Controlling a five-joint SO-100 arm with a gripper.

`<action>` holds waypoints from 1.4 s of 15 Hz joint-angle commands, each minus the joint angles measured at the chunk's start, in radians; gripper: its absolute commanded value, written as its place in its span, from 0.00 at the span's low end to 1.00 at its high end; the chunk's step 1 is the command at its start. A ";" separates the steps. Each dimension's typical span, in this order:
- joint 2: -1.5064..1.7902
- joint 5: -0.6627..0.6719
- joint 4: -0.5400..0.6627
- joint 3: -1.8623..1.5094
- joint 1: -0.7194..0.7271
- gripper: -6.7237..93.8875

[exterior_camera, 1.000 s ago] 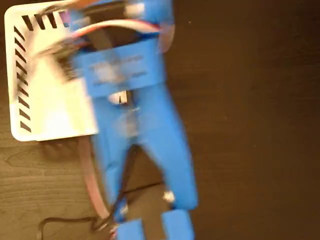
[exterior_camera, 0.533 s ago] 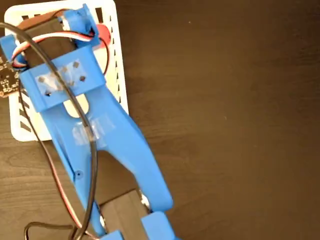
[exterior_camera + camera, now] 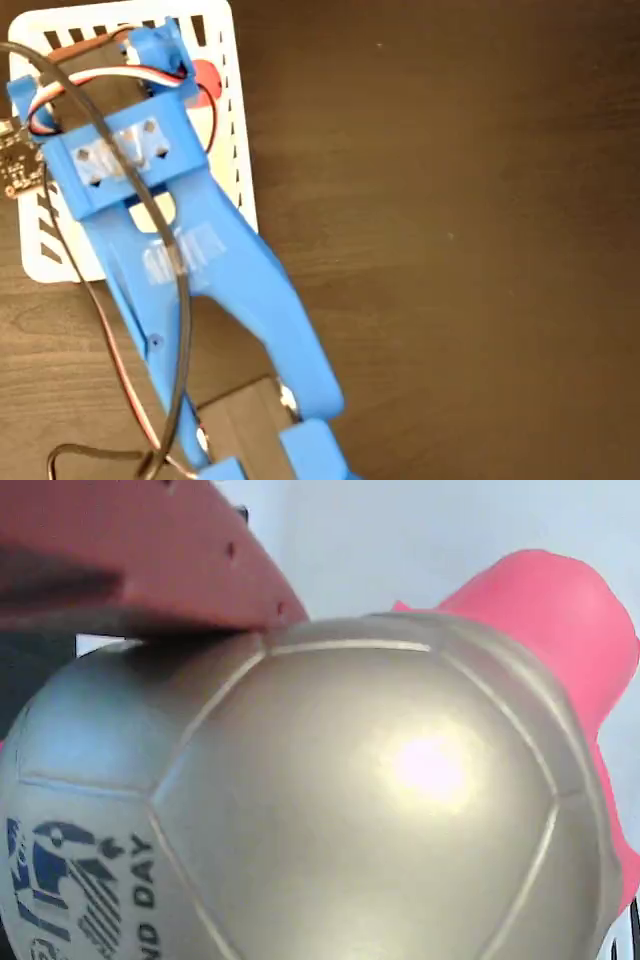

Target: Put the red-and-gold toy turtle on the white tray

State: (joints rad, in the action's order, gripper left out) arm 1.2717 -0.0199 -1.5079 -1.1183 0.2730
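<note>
The blue arm (image 3: pixel 200 270) reached over the white tray (image 3: pixel 232 150) at the table's upper left corner in the fixed view, hiding most of it. A patch of the turtle (image 3: pixel 207 78) showed red beside the wrist, over the tray's upper right part. In the wrist view its shiny shell (image 3: pixel 330 810) filled the picture, with a reddish finger (image 3: pixel 130 550) lying against its top; the gripper seemed to be pinching the turtle. Whether it touched the tray floor was unclear. Lowering gently before spreading the fingers looked wisest, since the squishy toy might bounce.
</note>
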 commanded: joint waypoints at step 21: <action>-0.054 -0.021 -0.003 0.037 0.038 0.63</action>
State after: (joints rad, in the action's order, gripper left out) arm 1.1674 -0.0353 -1.4987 -1.1137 0.2915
